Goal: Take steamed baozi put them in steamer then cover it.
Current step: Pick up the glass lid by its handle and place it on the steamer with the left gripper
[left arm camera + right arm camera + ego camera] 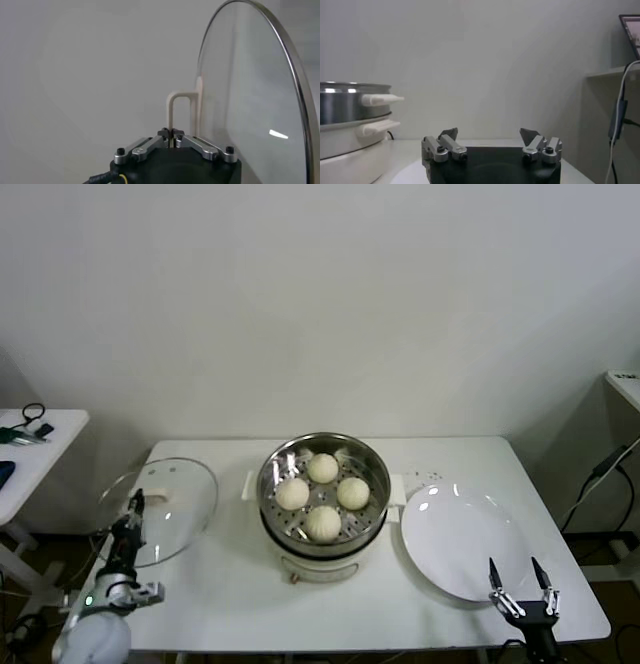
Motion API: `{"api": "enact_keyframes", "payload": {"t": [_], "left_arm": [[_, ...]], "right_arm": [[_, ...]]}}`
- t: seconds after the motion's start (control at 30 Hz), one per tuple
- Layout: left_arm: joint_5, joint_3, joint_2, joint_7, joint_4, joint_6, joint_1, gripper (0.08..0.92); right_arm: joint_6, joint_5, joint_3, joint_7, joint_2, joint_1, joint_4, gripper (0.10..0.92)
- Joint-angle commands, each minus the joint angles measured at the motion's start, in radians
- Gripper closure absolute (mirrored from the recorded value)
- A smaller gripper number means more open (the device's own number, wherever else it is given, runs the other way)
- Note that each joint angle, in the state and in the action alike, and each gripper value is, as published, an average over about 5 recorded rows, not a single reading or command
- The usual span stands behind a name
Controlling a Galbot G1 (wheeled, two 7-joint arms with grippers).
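Left end effector point(171, 134) is clamping the cover point(160, 509) by its handle, lifted and tilted over the table's point(230, 604) left side; four baozi point(323, 468) are sitting in the steamer point(372, 469); right end effector point(521, 581) is hanging spread wide beside the white plate point(460, 529)

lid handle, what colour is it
Cream-white, on the clear glass lid; the handle shows best in the left wrist view, gripped by the left gripper.

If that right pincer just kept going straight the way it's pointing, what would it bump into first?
Probably nothing close. The right pincer, open, points over the white plate toward the bare back wall; the steamer sits off to one side of that line. Depth is hard to judge here.
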Motion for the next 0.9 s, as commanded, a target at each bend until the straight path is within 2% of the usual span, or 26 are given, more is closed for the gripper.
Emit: {"api": "enact_keyframes", "payload": {"t": [0.03,0.2,0.3,0.5,0.67,0.9], "left_arm": [[-0.127,0.045,0.116,0.242,-0.403,0.274,-0.010,0.870],[0.017,0.189,0.113,0.279,-0.496,0.346,-0.053,0.870],[0.128,0.305,0.078,0.302,-0.513,0.386,-0.090,0.870],[0.247,0.493,-0.026,0.356,-0.495,0.430,-0.152,0.870],[0.341,0.626,-0.148,0.407,-0.444,0.473,-0.209,0.870],[0.411,0.717,-0.299,0.440,-0.330,0.531,-0.273,0.870]], "right_arm": [[-0.025,-0.041,-0.005,0.032,-0.001,0.031,-0.024,0.203],[-0.026,-0.039,-0.012,0.040,-0.002,0.056,-0.043,0.203],[-0.026,-0.038,-0.016,0.045,-0.001,0.073,-0.057,0.203],[-0.009,-0.026,-0.030,0.048,-0.018,0.103,-0.093,0.203],[-0.002,-0.015,-0.045,0.048,-0.031,0.123,-0.121,0.203],[0.005,-0.009,-0.059,0.047,-0.043,0.131,-0.142,0.203]]}}
